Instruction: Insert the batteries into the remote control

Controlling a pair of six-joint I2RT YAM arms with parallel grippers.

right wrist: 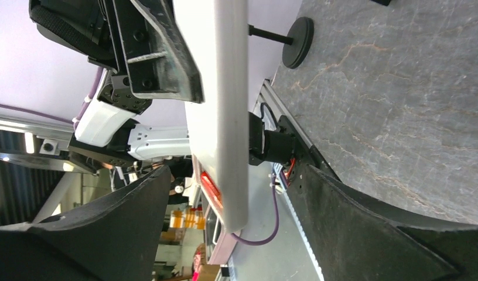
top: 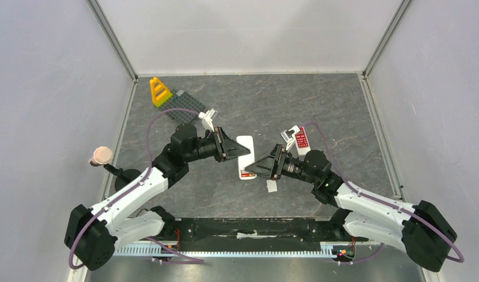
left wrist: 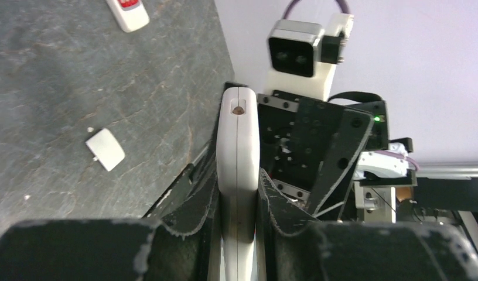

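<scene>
A white remote control [top: 245,154] is held above the table, with my left gripper [top: 243,151] shut on its far half. In the left wrist view the remote [left wrist: 238,140] stands edge-on, clamped between both fingers. A red-orange battery [top: 246,174] sits in the open compartment at the remote's near end and shows as a red strip [right wrist: 211,190] in the right wrist view. My right gripper [top: 249,168] is open and straddles that end of the remote [right wrist: 219,105], with a gap on each side. The other batteries are not visible.
A small white battery cover [top: 272,187] lies on the table under the right gripper; it also shows as the cover [left wrist: 105,149]. A second remote [top: 302,139] with a red button panel lies right of centre. A yellow block [top: 160,92], a grey studded plate [top: 187,107] and a pink-topped stand [top: 101,155] are at the left.
</scene>
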